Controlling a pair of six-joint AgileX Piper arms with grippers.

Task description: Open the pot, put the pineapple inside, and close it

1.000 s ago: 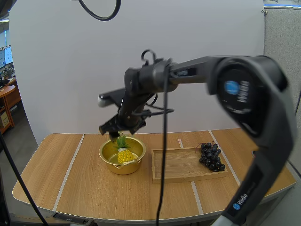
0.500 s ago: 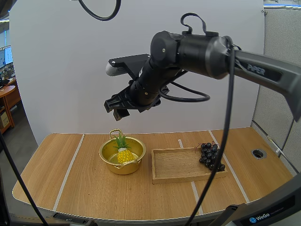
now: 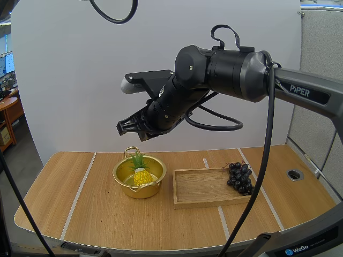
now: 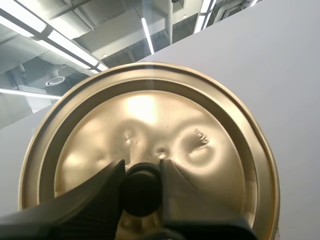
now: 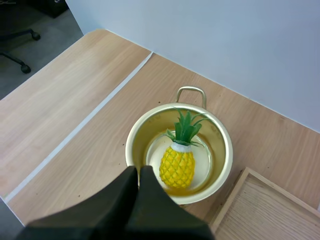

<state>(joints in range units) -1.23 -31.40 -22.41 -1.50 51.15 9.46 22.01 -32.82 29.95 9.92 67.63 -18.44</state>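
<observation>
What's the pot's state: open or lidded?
Open. The pot shows a bare rim with the pineapple on its side inside; the lid is pinched by its knob in the left tool.

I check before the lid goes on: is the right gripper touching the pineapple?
Apart. The high view shows the right gripper high above the pot, with clear air between it and the pineapple inside.

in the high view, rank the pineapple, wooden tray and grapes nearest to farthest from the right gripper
From the right gripper, raised above the pot:
1. pineapple, inside the pot, almost beneath the gripper
2. wooden tray, to the right of the pot
3. grapes, at the tray's far right end
</observation>
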